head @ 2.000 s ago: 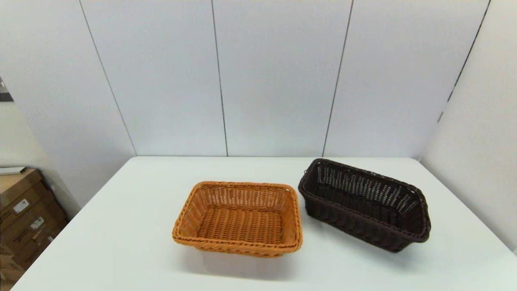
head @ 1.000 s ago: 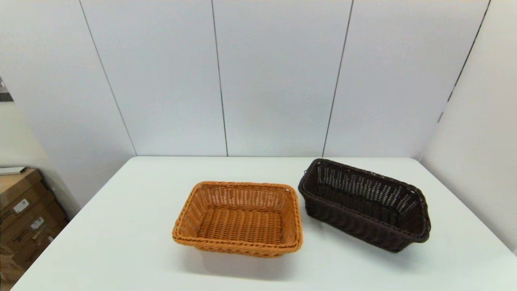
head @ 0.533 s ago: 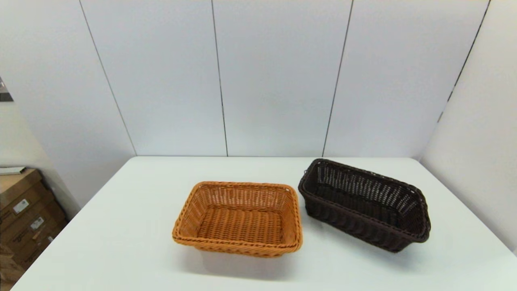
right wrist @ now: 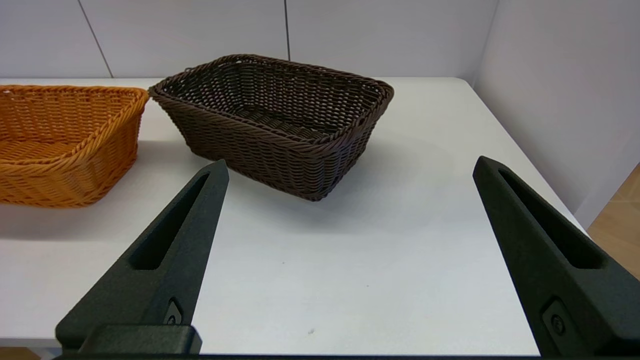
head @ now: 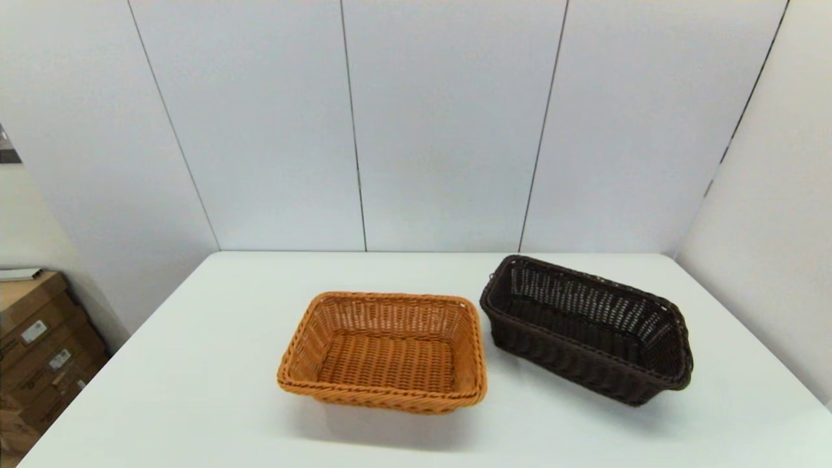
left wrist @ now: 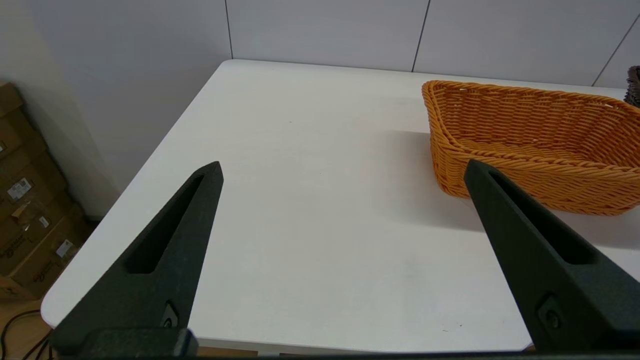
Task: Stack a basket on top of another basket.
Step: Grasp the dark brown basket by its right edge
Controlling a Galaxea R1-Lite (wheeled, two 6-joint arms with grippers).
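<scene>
Though not yet stacked, lying side by side on the white tabletop (head: 195,390): dark basket (head: 572,364) toward the right edge, tan basket (head: 383,396) near the middle, closer to the front edge. Corner to corner, just beside each other; cannot tell whether touching. Both upright and empty.

Held back near the front edge, outside the head view: right hand (right wrist: 351,163) by the front right corner, fingers spread wide, pinching nothing; left hand (left wrist: 344,166) by the front left corner, likewise spread and empty.

Decisive relation: dark basket straight ahead of the right hand and a little to its left, well apart, with bare tabletop between. Clearly the nearer hand for the pick. From the left hand, only the tan basket within easy view, off to its right.

Long axis of the dark basket slanted, running from mid-tabletop toward the front right corner; tan basket squared to the front edge, long side along it. Probably calls for a turn of the dark basket on the way over, so the rims line up.

Smooth, matte surface, likely to let a light basket slide if nudged. Pale panelled walls behind and close along the right edge; cardboard boxes (head: 39,351) on the floor past the left edge.
</scene>
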